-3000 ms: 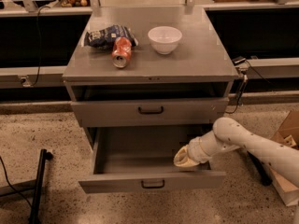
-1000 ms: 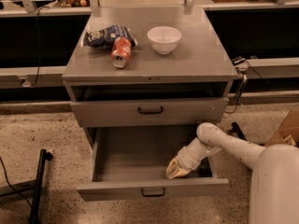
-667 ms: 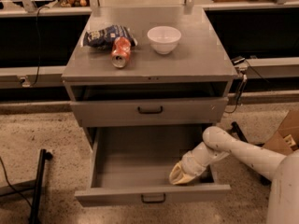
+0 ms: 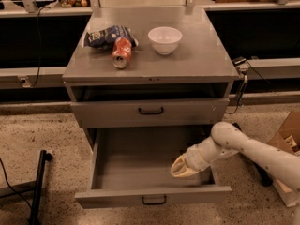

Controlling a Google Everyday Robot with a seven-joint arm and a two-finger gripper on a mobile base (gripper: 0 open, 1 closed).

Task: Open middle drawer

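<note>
Far left, on the speckled floor (image 4: 28, 135): a black stand leg (image 4: 38, 184), angled, with a thin cable trailing beside it.

Grey metal cabinet (image 4: 78, 93) at centre. On its top surface (image 4: 197, 60), left to right: a blue chip bag (image 4: 108, 35) lying flat; a red soda can (image 4: 122, 53) on its side, touching the bag's front edge; a white bowl (image 4: 165, 40), upright, just beside the bag and apart from the can.

Under the top, a dark slot, then the upper drawer (image 4: 108, 112) – tall front, wide black handle (image 4: 151, 110), closed flush.

Below it, the middle drawer (image 4: 136, 165) – pulled well out toward the camera, shallow grey inside in full view, flat front lowest in frame with a small black bar handle (image 4: 153, 200) at centre.

End effector (image 4: 180, 168) – cream-coloured, down inside the open middle drawer at its right side, low over the drawer floor and near the right wall, short of the front panel. Whether it touches the floor or the wall cannot be told. Whether it is spread or pressed together cannot be told from this angle; nothing is seen held in it.

The white arm (image 4: 253, 149) runs from it up over the drawer's right edge, bends at a rounded joint, then slopes away to the lower right.

Far right, on the floor behind the arm: a cardboard box (image 4: 287, 137), partly cut off by the frame.
</note>
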